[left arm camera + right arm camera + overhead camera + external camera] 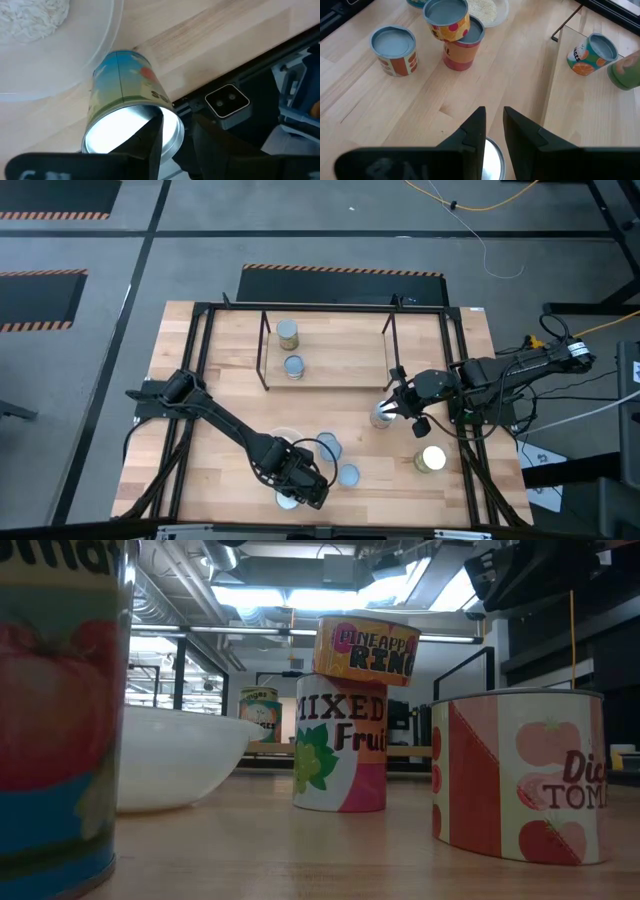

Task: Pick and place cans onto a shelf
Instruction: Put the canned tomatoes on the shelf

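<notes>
Crowding the left gripper's [300, 492] can [131, 125]: bowl [107, 55] and stacked cans [345, 720].

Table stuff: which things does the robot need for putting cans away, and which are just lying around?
For the job:
- cans, some on the table, two already placed
- shelf

Just lying about:
- clear bowl with white rice in it
- black frame around the table
</notes>
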`<act>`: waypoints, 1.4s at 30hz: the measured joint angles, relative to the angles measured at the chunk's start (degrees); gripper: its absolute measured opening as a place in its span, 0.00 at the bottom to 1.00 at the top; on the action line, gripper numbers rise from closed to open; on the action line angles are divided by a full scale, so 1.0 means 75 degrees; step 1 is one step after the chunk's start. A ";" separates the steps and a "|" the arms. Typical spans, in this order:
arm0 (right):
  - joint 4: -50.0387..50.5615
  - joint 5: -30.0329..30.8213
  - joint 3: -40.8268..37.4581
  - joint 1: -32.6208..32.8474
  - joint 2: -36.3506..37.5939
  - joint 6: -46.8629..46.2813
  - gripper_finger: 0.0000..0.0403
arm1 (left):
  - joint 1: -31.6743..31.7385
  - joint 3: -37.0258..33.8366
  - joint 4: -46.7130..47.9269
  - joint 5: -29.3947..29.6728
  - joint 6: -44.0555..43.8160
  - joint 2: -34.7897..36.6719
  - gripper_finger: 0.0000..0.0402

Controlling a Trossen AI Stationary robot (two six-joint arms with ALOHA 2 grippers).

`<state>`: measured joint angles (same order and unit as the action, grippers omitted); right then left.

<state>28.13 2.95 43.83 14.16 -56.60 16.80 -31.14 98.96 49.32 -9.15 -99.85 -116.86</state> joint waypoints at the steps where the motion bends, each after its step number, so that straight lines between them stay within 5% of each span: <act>1: 0.0002 0.0000 0.0000 0.0000 0.0000 0.0000 0.18 | 0.0000 0.0000 0.0003 0.0011 -0.0001 0.0000 0.24; 10: -0.0001 -0.0001 0.0000 0.0001 0.0000 0.0000 0.18 | 0.0000 0.0000 0.0227 0.0080 -0.0024 -0.0006 0.22; 22: -0.0001 0.0000 0.0000 0.0001 0.0000 0.0000 0.18 | -0.0006 0.0000 0.0376 0.0110 -0.0015 -0.0012 0.01; 42: -0.0004 -0.0002 0.0000 0.0002 0.0000 -0.0003 0.18 | -0.0015 0.0680 0.0602 0.0342 0.0926 -0.0050 0.00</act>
<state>28.10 2.94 43.83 14.17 -56.60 16.78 -31.24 104.05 53.84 -6.58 -92.90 -117.23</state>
